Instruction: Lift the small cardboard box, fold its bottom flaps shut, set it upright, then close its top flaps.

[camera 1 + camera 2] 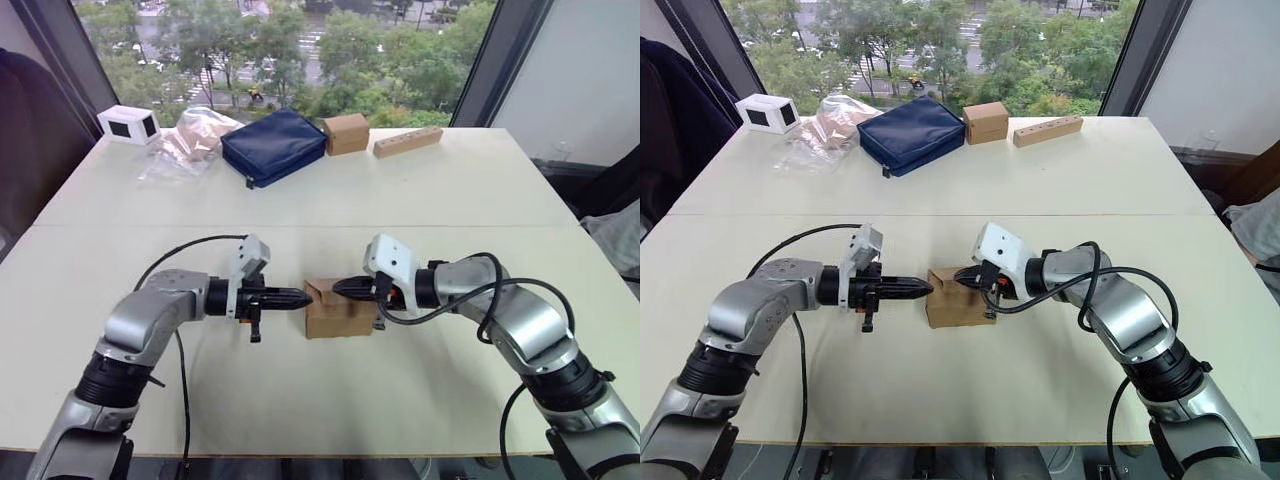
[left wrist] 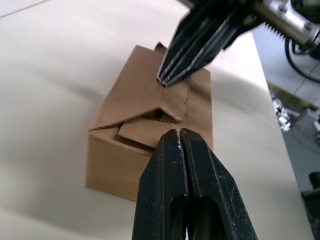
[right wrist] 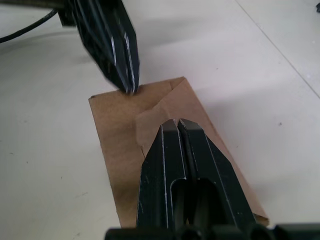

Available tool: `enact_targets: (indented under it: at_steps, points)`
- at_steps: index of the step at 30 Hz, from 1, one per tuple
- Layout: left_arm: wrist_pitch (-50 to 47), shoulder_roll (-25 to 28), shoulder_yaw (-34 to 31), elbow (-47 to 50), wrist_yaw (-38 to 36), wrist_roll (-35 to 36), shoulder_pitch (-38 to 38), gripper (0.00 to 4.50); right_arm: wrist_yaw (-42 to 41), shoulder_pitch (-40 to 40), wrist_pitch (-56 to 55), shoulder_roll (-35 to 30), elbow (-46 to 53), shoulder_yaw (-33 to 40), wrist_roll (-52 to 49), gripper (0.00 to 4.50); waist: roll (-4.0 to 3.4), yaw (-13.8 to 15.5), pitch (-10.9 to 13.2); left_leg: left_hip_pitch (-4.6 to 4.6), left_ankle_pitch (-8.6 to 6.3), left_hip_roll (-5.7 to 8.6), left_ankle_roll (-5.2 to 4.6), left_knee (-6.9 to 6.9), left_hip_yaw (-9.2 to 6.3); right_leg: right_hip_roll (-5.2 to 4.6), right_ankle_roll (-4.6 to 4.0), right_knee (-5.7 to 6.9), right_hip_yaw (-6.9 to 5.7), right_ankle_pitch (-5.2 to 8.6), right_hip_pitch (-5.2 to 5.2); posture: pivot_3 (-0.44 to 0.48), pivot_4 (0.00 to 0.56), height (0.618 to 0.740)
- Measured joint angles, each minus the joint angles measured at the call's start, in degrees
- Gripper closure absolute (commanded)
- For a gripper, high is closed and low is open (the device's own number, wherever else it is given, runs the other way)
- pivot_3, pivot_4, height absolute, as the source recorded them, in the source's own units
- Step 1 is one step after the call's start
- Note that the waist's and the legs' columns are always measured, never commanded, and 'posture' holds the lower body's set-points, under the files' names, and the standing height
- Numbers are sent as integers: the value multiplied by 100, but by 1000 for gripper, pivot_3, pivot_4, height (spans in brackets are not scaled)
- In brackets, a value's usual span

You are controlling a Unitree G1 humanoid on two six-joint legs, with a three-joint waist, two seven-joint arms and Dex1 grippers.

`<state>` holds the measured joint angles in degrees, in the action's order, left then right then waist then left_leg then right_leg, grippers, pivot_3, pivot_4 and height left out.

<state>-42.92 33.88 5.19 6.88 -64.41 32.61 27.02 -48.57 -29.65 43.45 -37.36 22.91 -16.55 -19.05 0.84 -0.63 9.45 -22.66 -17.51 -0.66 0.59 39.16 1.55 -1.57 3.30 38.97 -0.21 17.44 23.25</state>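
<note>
Near table edge: small cardboard box (image 1: 338,312), upright; contents I can't see.
Top flaps (image 2: 150,107): partly tucked.
Left gripper (image 1: 303,298): pressed together.
Right gripper (image 1: 340,288): pressed together.

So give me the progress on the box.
Done: the box stands on the table, so the bottom looks finished. In hand: the shut right end effector presses the top flaps, the shut left one moves at the box's left edge. Left: the flaps gape at the seam, not yet tucked flat.
</note>
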Motion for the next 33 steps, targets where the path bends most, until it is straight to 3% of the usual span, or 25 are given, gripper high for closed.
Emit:
enact_targets:
  at_steps: [6,17,23,33]
  points:
    - [43,-315,-13,-131,186,31,380,4487,81,14,-2,25,0,2,27,4500,0,-13,0,0,0,2,0,-2,1,1,0,-3,0,0,-1,0,150,740]
    - [879,-949,376,-1112,378,-629,517,4487,220,152,83,1,287,180,-32,4500,0,3,0,0,0,2,0,-1,0,1,0,-2,0,0,-1,0,150,740]
    - [867,-1023,356,-1118,427,-625,515,4487,232,427,112,-100,721,528,-219,4500,0,7,0,0,0,2,0,-1,0,0,0,-3,0,0,-2,0,150,740]
    - [660,-1041,231,-1085,500,-484,483,4487,182,872,110,-304,1083,387,-254,4500,0,-4,0,0,0,0,0,-1,0,2,0,-3,0,0,-2,0,150,740]
